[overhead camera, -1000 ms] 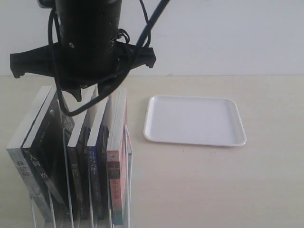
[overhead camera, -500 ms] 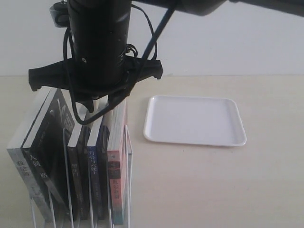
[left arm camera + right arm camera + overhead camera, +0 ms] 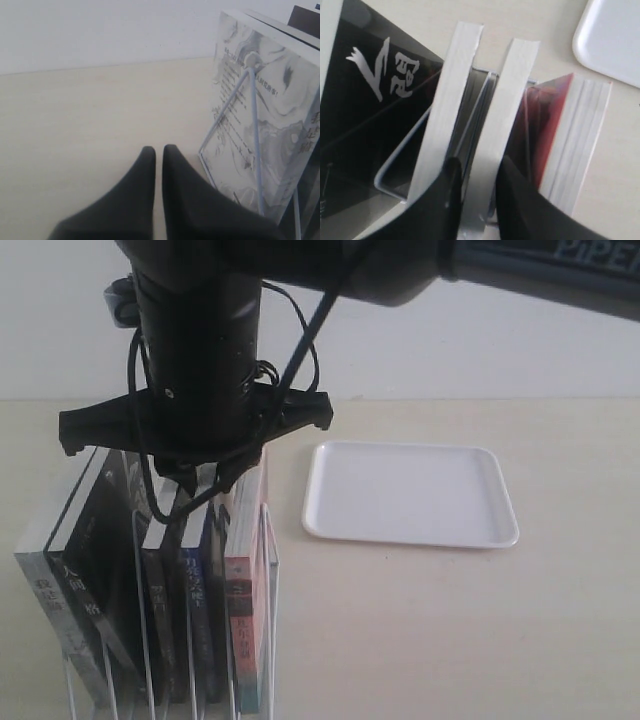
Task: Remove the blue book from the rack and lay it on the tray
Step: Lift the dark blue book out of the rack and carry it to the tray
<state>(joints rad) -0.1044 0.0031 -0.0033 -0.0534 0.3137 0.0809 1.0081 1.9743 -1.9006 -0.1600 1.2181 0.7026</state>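
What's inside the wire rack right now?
Five books stand in the rack: a grey marbled book, two black books, the blue book and a pink-spined book. The right arm covers their far upper ends.

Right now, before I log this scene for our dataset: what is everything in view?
blue book: one, dark blue spine, in the rack beside the pink-spined book
pink-spined book: one, pink, rack's end nearest the tray
black books: two, black, in the rack
grey marbled book: one, grey-white, rack's far end
rack: one, white wire, on the table
tray: one, white, bare, beside the rack
table: one, beige
right fingers: two, black, apart, either side of the blue book's page edge
left fingers: two, black, together, beside the grey marbled book
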